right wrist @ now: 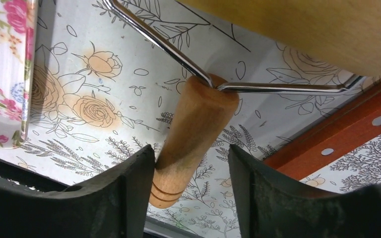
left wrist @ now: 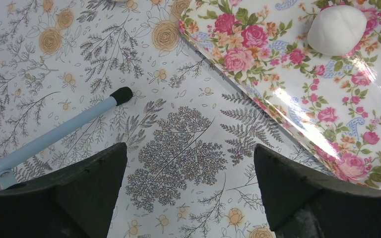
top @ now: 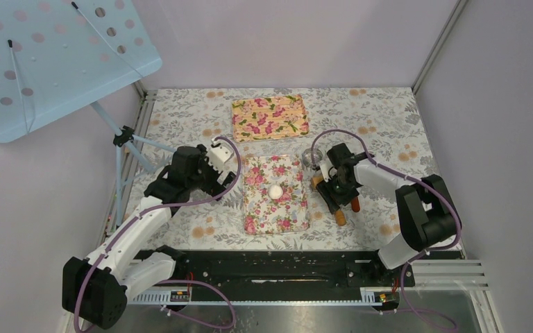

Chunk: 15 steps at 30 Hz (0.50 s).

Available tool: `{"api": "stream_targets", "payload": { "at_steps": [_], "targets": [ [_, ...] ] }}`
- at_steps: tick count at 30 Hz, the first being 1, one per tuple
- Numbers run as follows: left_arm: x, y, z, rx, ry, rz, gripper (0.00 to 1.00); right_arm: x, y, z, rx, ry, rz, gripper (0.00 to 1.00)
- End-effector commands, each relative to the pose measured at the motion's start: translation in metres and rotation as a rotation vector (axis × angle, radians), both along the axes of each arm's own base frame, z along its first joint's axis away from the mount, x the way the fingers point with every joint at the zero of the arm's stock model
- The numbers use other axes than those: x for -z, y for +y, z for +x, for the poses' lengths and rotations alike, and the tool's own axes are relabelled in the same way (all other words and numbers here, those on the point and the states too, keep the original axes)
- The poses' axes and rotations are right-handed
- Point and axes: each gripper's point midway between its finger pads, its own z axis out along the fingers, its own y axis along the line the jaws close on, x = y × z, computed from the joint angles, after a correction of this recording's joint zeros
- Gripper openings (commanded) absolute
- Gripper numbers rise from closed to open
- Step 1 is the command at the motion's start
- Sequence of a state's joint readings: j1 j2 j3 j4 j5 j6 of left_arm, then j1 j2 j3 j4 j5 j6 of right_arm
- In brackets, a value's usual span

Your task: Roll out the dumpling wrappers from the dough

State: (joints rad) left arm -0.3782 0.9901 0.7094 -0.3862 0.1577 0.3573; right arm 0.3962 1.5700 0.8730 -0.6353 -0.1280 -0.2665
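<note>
Dough (top: 275, 191) lies as one small white ball on the middle of the near floral tray (top: 255, 216), well apart from both pincers. From the left pincer (left wrist: 188, 151) it sits ahead and off to the right, past the tray's rim. That pincer hangs over bare floral tabletop (left wrist: 69, 59) with its jaws spread wide and nothing between them; a pale blue stand leg (left wrist: 59, 130) with a black tip runs ahead of its left finger. The right pincer (right wrist: 191, 153) stands low over the wooden roller handle (right wrist: 198, 119), which passes between its fingers. The jaws are partway apart: one finger touches the handle, and a narrow gap shows on the other side. Just ahead of this pincer a wire frame (right wrist: 278, 89) meets the handle's end, and beyond it is the roller's wooden drum (right wrist: 302, 29). A red riveted handle (right wrist: 337, 134) lies to its right, and the tray's edge is to its left.
</note>
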Motion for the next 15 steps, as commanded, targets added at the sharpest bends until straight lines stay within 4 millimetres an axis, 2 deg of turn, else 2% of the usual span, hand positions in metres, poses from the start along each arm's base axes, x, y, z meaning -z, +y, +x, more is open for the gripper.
{"api": "stream_targets", "payload": {
  "at_steps": [1, 3, 9, 13, 15],
  "targets": [
    [-0.007, -0.005, 0.006, 0.005, -0.04, -0.042, 0.99, -0.003, 0.001, 0.003, -0.039, 0.015, -0.03, 0.58],
    [-0.007, -0.006, 0.006, 0.007, -0.042, -0.042, 0.99, -0.002, 0.001, 0.002, -0.044, 0.021, -0.031, 0.52],
    [-0.005, -0.005, 0.008, 0.003, -0.043, -0.038, 0.99, -0.004, 0.003, 0.0, -0.054, 0.018, -0.013, 0.43],
    [-0.004, -0.004, 0.008, -0.001, -0.041, -0.035, 0.99, -0.008, 0.005, -0.002, -0.066, 0.019, 0.002, 0.24],
    [-0.004, -0.005, 0.009, 0.0, -0.044, -0.036, 0.99, -0.016, 0.006, -0.002, -0.075, 0.02, 0.008, 0.09]
  ]
}}
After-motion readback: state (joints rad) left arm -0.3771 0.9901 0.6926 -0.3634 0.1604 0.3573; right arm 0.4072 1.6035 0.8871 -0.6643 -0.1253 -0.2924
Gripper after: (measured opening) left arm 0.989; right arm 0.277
